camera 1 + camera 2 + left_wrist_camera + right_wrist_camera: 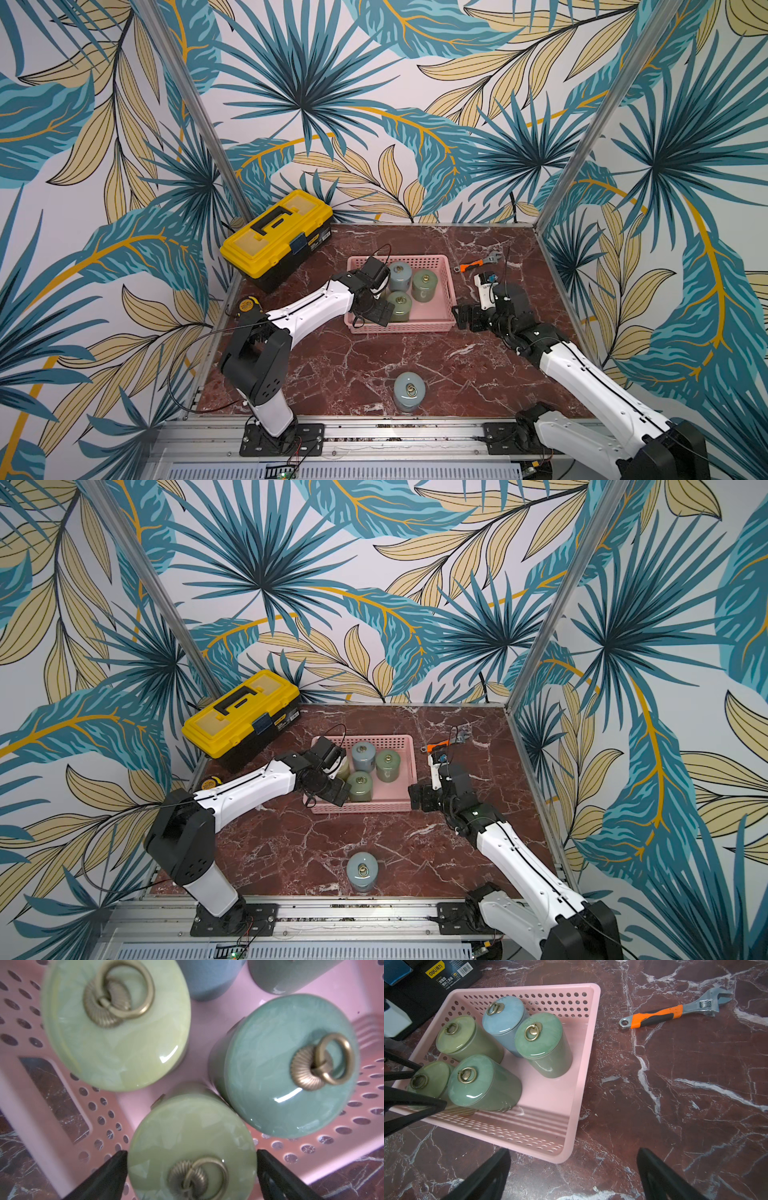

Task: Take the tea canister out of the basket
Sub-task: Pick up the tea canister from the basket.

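**Five tea canisters [538,1034] in the pink basket [596,1022], two masked from above**

Five lidded canisters stand upright in the basket, as the right wrist view shows: two yellow-green, two green and one blue. In both top views only three are plain. The left arm's wrist covers the basket's left part, and only a sliver of a yellow-green one [343,766] peeks out beside it.

The left gripper [191,1152] hangs over the basket's near-left corner with its jaws spread wide. They stand on either side of the lid of a yellow-green tea canister [187,1126]. That canister rests on the basket floor, just beside a green one [280,1068]. The frame edge cuts off its lid and the close focus is soft, so whether the fingers [116,1159] touch the lid cannot be told.

The right gripper [574,1151] is also spread wide and holds nothing. It hovers over the marble-pattern table [353,374] just off the basket's right side.

One more blue-grey canister [409,390] stands alone near the table's front edge, well apart from the basket. An adjustable wrench [654,1017] lies beyond the basket's far right corner. A yellow toolbox [276,232] sits at the back left, and the right wrist view crops it to its label.
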